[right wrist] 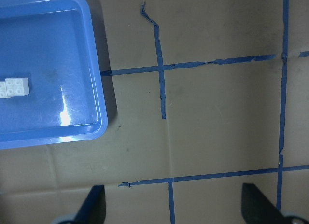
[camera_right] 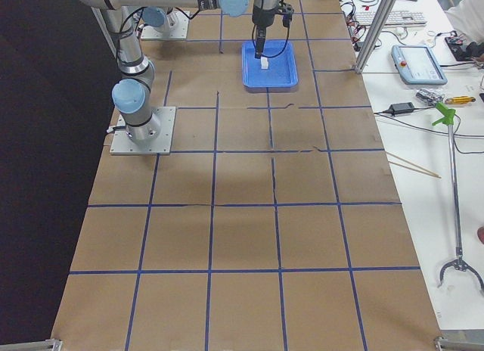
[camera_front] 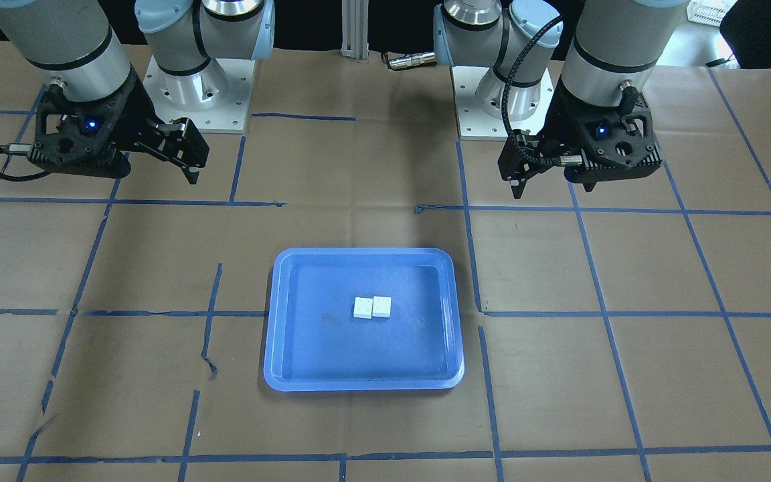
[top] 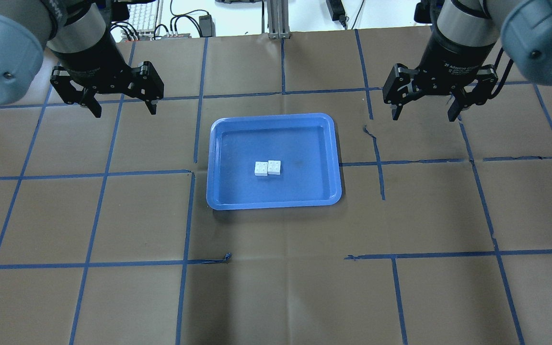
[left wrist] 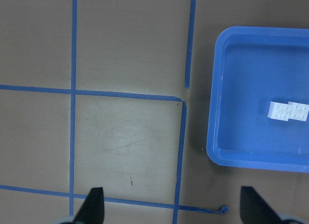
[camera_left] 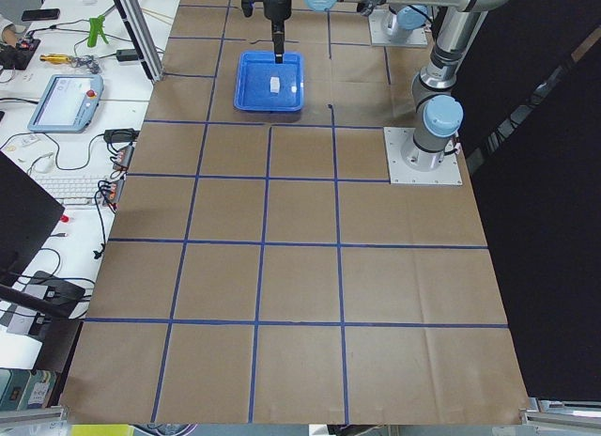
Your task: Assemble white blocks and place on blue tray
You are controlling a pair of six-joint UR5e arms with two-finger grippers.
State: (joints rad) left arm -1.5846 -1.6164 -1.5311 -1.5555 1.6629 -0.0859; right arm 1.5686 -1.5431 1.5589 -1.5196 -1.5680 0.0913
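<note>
- Two white blocks [top: 267, 167] lie studs-up near the middle of the blue tray [top: 213, 158], touching edge to edge. Each shows its own four studs, so they look set side by side rather than stacked.
- The left gripper [top: 125, 112] hangs over the taped paper table [top: 276, 287], well off to one side of the tray, jaws spread wide and holding nothing.
- The right gripper [top: 424, 117] mirrors it on the other side, fingers likewise apart and empty.
- Whether the bricks are clipped together cannot be told from these views. If they are only neighbours, the joining is likely the step in hand.
- To do it well, one arm should probably come straight down on the outer brick and close on its free sides (the shared edge leaves no room for a finger).
- It would then lift that brick clear so the other is not dragged along.
- Studs must line up squarely before pressing, with the lower brick pinned by the other gripper or flat on the tray floor, since an off-centre push could tip or skid something so light.
</note>
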